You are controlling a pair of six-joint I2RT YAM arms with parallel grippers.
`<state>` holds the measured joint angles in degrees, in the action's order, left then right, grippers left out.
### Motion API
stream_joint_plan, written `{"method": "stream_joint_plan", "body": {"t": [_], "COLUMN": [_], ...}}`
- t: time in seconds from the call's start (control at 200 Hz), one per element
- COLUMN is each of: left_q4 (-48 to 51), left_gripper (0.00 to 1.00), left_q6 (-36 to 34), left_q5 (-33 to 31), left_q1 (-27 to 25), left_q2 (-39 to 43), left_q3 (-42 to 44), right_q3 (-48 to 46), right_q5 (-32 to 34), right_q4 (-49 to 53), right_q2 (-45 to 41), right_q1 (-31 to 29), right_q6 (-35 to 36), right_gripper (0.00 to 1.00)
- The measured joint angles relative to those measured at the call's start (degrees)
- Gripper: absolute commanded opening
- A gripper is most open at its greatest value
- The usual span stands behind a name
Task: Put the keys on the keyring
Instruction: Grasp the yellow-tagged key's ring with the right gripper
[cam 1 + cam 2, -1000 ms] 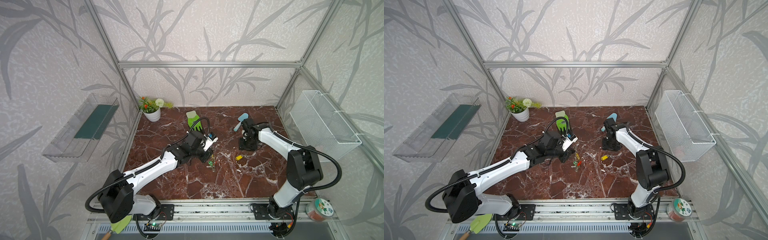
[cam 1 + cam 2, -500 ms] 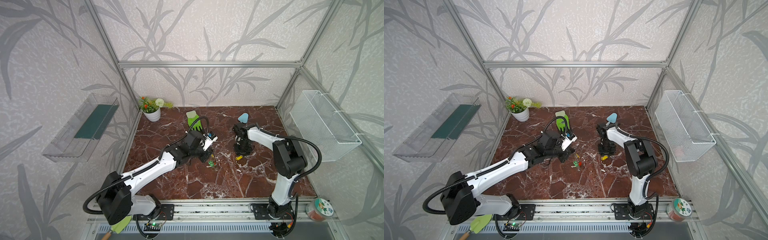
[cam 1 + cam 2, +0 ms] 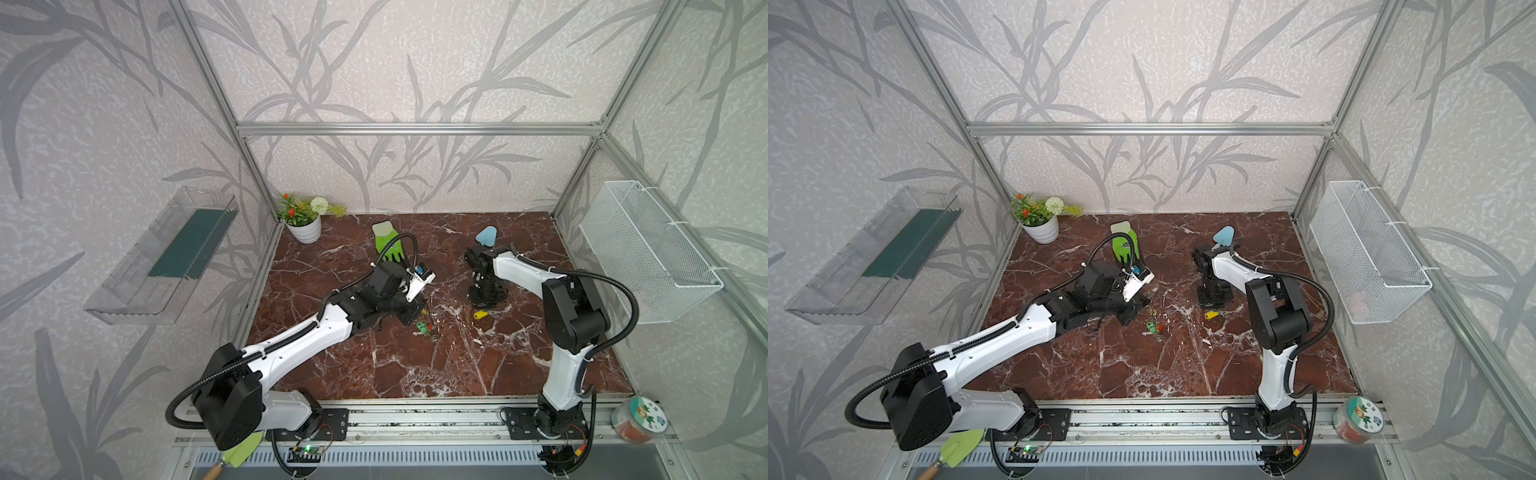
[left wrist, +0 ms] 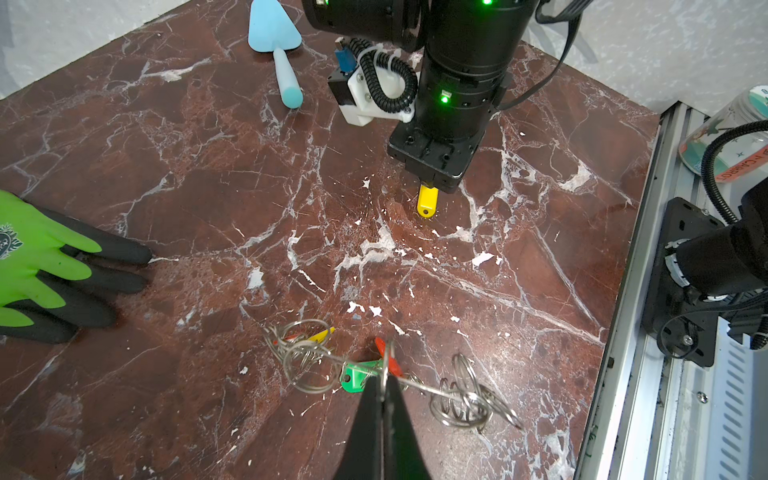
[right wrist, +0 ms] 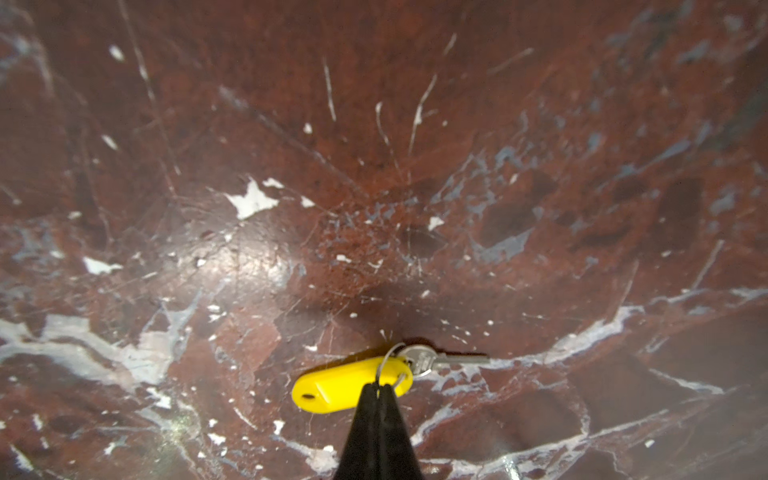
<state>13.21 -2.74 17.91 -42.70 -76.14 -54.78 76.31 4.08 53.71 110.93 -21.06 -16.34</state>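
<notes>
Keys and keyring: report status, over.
Left gripper shut on keyring. Right gripper shut on yellow-tagged key, key on table. Glove and trowel stand aside.

Green glove (image 3: pixel 385 244), blue trowel (image 3: pixel 486 237), potted flowers (image 3: pixel 307 230), wire basket (image 3: pixel 648 257), marble tabletop (image 3: pixel 415 365)

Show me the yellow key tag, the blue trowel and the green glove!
yellow key tag (image 5: pixel 340 384): right wrist view, middle of the plastic.
blue trowel (image 4: pixel 282 62): left wrist view, on its handle.
green glove (image 4: pixel 37 257): left wrist view, on the green back.

White links (image 3: pixel 299 345), black joints (image 3: pixel 228 411), ribbed cables (image 4: pixel 369 77)
</notes>
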Motion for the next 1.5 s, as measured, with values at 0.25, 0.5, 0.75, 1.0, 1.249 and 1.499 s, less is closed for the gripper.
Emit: {"method": "stream_joint_plan", "body": {"t": [0.25, 0.5, 0.75, 1.0, 1.249, 1.499], "left_q4": [0.0, 0.0, 0.07, 0.2, 0.7, 1.42], "left_gripper": [0.0, 0.0, 0.0, 0.0, 0.0, 0.0], "left_q6": [0.22, 0.37, 0.44, 0.83, 0.81, 0.79], "left_q5": [0.0, 0.0, -0.02, 0.02, 0.2, 0.22], "left_q1": [0.0, 0.0, 0.0, 0.0, 0.0, 0.0], "left_q2": [0.0, 0.0, 0.57, 3.06, 3.1, 3.65], "left_q3": [0.0, 0.0, 0.0, 0.2, 0.2, 0.7], "right_q3": [0.02, -0.85, -1.38, -0.79, 0.72, 0.74], "right_q5": [0.22, -12.5, -21.0, -6.58, 3.28, 3.08], "right_q4": [0.74, -3.02, -7.13, -1.38, 2.45, 2.45], "right_q2": [-0.68, -5.33, -5.68, -5.68, -4.9, -2.56], "right_q1": [0.0, -0.79, -1.75, -1.14, 0.0, 0.83], "right_q6": [0.22, -0.13, -1.22, -3.19, -3.1, -2.01], "right_gripper": [0.0, 0.0, 0.0, 0.48, 0.39, 0.39]}}
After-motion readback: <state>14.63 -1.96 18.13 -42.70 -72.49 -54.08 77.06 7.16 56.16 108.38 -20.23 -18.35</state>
